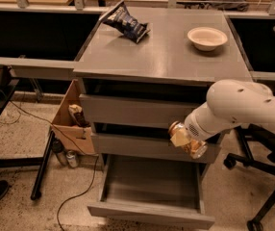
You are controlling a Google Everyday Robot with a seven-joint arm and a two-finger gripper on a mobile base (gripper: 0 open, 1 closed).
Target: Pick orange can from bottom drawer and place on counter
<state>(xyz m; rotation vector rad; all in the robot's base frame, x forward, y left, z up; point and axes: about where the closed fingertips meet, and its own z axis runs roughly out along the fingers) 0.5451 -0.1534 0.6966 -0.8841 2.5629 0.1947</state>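
My gripper (181,137) is shut on the orange can (193,147), an orange-brown and white can with shiny ends. I hold it tilted in front of the middle drawer's front panel, above the right side of the open bottom drawer (147,182). The drawer's grey tray is pulled out and nothing shows inside it. The grey counter (166,52) lies above, well higher than the can. My white arm reaches in from the right.
On the counter lie a dark crumpled chip bag (125,22) at the back left and a white bowl (207,37) at the back right. An open cardboard box (72,121) and bottles (65,155) stand left of the cabinet. An office chair base (267,177) is on the right.
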